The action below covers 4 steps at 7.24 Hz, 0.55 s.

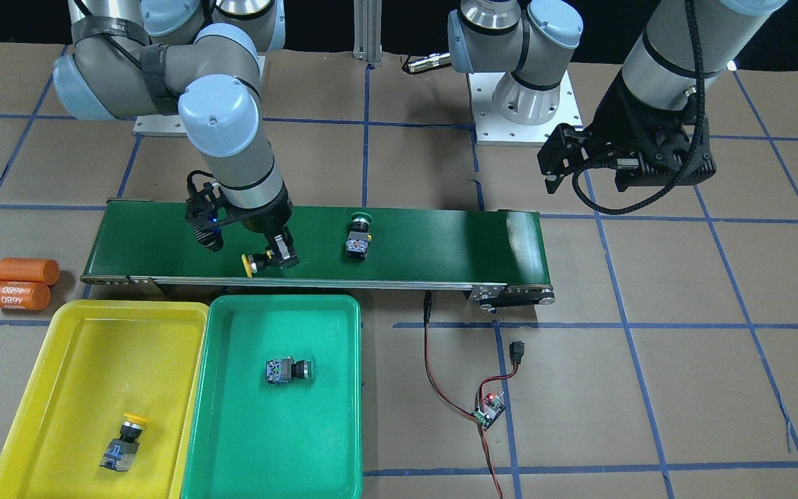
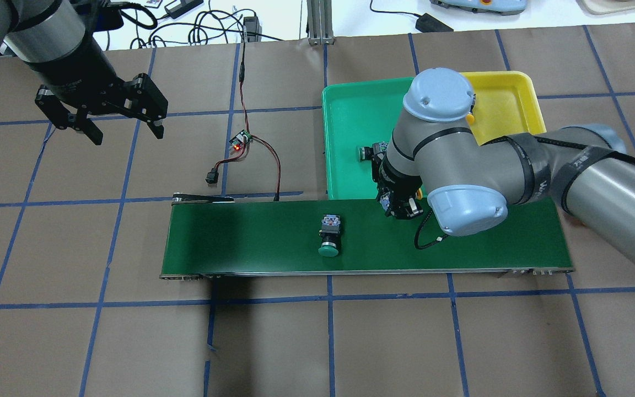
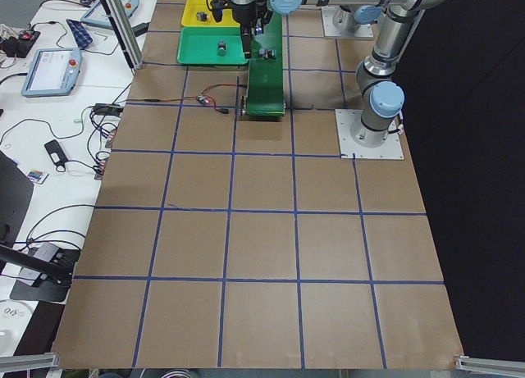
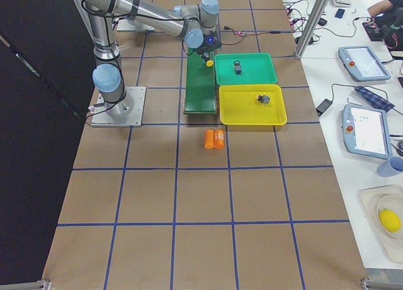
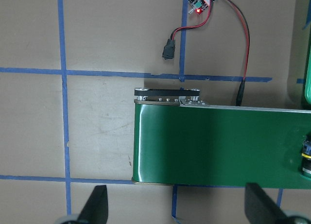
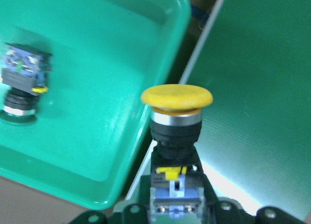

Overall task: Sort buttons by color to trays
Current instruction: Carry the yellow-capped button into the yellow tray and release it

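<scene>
My right gripper is shut on a yellow button, held just above the near edge of the belt, next to the green tray. The right wrist view shows its yellow cap pointing away from the fingers. A green button lies on the belt's middle. Another green button lies in the green tray, and a yellow button lies in the yellow tray. My left gripper hangs open and empty above the table, off the belt's far end.
The long dark-green conveyor belt runs across the table behind both trays. Two orange cylinders lie beside the yellow tray. A small controller board with red and black wires sits near the belt's far end.
</scene>
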{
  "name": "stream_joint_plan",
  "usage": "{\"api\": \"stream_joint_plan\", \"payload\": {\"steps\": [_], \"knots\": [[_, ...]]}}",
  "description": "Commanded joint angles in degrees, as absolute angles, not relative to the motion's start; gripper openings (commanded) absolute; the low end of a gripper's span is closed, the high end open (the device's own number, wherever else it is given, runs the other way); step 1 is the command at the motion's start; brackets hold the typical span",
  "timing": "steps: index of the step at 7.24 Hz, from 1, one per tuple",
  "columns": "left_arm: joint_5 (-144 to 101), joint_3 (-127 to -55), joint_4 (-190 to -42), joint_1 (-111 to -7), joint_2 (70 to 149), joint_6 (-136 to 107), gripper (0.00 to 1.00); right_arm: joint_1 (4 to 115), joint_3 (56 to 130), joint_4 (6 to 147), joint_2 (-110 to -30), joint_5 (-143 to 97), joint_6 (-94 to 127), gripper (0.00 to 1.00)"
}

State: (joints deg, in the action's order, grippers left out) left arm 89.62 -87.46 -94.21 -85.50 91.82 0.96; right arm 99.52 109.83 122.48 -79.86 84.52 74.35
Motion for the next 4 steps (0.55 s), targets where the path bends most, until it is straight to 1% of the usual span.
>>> {"api": "stream_joint_plan", "payload": {"steps": [1, 2, 3, 4], "knots": [[89.47, -87.28, -93.78, -86.04, 91.85, 0.44, 1.00, 91.10, 105.22, 122.69, -76.93, 84.47, 60.90, 0.00], [89.82, -87.19, -93.26, -86.04, 92.37, -0.17, 1.00, 88.01, 103.03, 126.09, -73.25, 85.07, 53.86, 0.00], [89.22, -87.62, -92.99, -86.04, 92.46, -0.61, 1.00, 85.80, 99.01, 126.73, -69.30, 85.43, 46.05, 0.00], [87.73, -87.45, -94.12, -86.48, 91.24, -0.53, 1.00, 84.56, 95.83, 126.39, -67.00, 85.43, 44.66, 0.00]]}}
